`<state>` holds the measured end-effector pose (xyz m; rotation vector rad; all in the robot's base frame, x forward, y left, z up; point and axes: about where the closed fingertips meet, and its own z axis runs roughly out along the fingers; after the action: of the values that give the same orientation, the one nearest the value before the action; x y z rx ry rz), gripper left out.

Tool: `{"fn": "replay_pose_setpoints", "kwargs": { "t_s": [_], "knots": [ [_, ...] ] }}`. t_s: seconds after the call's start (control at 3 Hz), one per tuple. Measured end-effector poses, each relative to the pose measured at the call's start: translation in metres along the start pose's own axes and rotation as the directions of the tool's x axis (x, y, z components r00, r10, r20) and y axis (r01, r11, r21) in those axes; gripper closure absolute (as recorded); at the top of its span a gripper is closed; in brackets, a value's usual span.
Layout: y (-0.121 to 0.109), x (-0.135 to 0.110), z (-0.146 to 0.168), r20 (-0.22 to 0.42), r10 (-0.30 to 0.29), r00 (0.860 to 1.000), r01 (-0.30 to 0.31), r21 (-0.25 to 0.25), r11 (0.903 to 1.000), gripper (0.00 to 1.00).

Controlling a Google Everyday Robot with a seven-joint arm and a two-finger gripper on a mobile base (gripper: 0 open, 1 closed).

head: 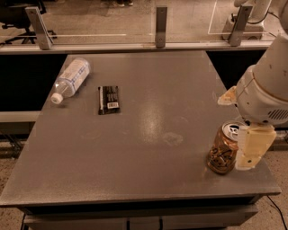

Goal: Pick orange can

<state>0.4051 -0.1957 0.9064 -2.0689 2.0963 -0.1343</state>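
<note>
Beside the orange can [222, 152], downward-pointing end effector [247, 157].

No readable text on orange can [222, 152], bottle [71, 79] or black packet [109, 99], tool [243, 155] beside the can

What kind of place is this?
Probably an office robotics lab: a grey flat table backed by metal posts, a black office chair beyond; the cream gripper is beside the orange-brown metal can.

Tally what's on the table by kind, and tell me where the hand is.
Cans: 1, orange can
Bottles: 1, clear bottle lying on its side
Packets: 1, black packet lying flat
Total: 3
The hand is right beside the can, on its right side near the table's right edge.
</note>
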Motion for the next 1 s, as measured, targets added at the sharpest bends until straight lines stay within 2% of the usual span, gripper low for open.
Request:
{"fn": "replay_pose_setpoints", "kwargs": {
  "t_s": [0.67, 1.0],
  "knots": [
    [-0.001, -0.001, -0.006, 0.013, 0.002, 1.000, -0.003, 0.007, 1.0000, 0.65],
    [-0.009, 0.002, -0.040, 0.075, 0.024, 0.997, -0.029, 0.061, 0.9977, 0.88]
  ]
}}
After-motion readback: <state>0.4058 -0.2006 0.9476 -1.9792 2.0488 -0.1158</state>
